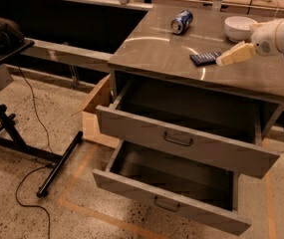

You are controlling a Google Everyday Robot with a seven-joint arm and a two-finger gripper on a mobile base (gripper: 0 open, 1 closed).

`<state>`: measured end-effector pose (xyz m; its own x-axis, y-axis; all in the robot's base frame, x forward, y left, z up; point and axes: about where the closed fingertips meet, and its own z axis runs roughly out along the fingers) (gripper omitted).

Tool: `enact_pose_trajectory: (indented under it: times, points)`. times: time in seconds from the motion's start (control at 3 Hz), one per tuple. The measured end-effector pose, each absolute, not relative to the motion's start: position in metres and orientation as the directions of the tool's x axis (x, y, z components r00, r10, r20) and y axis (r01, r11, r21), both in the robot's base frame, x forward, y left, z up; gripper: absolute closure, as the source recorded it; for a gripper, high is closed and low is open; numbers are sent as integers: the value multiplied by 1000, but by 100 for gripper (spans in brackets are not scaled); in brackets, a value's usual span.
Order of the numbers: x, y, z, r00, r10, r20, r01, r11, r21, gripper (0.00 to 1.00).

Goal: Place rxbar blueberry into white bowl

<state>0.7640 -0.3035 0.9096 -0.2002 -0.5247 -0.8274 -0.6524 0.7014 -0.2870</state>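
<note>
Plainly, the camera view, the only one, shows the reach-and-grasp step under way, with nothing carried yet. The white bowl (239,28) stands upright near the far right corner of the grey cabinet top (151,54) and looks empty from this angle. The rxbar blueberry (204,59) lies flat on the cabinet top, nearer the camera than the bowl and a little toward the left of the picture from it, well apart from its rim. The gripper (222,60) comes in from the right edge of the picture, on the camera side of the bowl, angled downward, with its tan tip at the bar's right end. Whether the tip touches the wrapper cannot be told, but the tool is open. A blue can (182,21) lies on its side to the left of the bowl, at about the same depth, away from the likely path. Two drawers (181,138) hang open below, on the camera side of the bowl.

Judging from this, the next move calls for settling over the thin wrapper and closing across its narrow width without skidding it along the smooth top. After that comes a lift and a short carry back and rightward to above the bowl, then release.
</note>
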Motion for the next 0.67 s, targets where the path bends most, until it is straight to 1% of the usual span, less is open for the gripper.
enact_pose_trajectory:
  times: [0.33,0.67]
  points:
    - [778,-299,893,-238,-486,-841,-657,718,-229,0]
    - [786,-289,873,-273,-475,-837,-682,709,-180,0]
